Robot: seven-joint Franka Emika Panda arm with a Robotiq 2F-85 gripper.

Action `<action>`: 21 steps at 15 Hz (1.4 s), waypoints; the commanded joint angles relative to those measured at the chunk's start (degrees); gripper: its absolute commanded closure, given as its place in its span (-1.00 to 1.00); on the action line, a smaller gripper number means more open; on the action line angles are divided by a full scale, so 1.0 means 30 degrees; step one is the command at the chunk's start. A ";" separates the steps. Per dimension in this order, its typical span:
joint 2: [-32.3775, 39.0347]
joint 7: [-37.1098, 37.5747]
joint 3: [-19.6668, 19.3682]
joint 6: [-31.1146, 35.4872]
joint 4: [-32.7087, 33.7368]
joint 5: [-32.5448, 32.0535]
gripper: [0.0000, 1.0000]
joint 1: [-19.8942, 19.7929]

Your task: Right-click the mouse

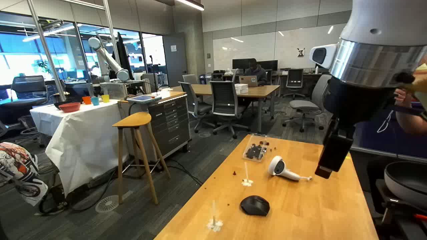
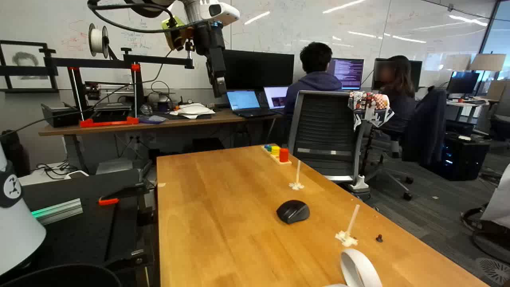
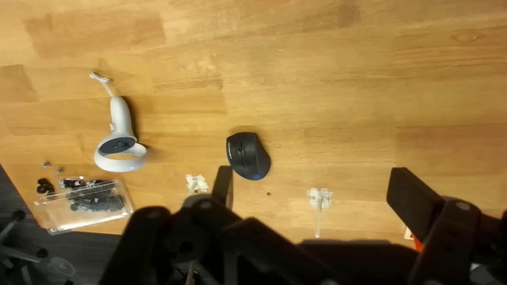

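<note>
The black mouse (image 1: 255, 205) lies on the wooden table (image 1: 310, 206). It also shows in an exterior view (image 2: 293, 211) and in the wrist view (image 3: 247, 156), where its scroll wheel and buttons face the top edge. My gripper (image 3: 311, 174) is open and empty, its fingers wide apart. It hangs well above the table, apart from the mouse, in both exterior views (image 1: 324, 171) (image 2: 219, 89). In the wrist view the mouse sits just above and right of the left fingertip. Nothing hides the mouse.
Two upright thin sticks (image 3: 319, 217) (image 3: 196, 184) are taped to the table near the mouse. A white controller (image 3: 121, 130) and a clear box of dark bits (image 3: 93, 202) lie at one side. A colored block toy (image 2: 279, 155) stands at the table's edge.
</note>
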 commanded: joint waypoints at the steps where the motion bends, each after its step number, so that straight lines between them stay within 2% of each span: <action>1: 0.0125 0.0267 -0.1020 -0.0090 0.0089 -0.0379 -1.00 0.1029; 5: 0.0113 0.0266 -0.1016 -0.0090 0.0195 -0.0379 -1.00 0.1028; 7: 0.0290 0.0606 -0.1052 -0.0064 0.0208 -0.1106 -1.00 0.1064; 11: 0.0135 0.0100 -0.2180 0.0385 0.0117 -0.0913 -1.00 0.1194; 17: -0.0037 0.0114 -0.3790 0.1967 -0.0144 -0.2012 -1.00 0.0574; 21: 0.0180 -0.0119 -0.4877 0.2991 -0.0177 -0.1753 -1.00 0.0171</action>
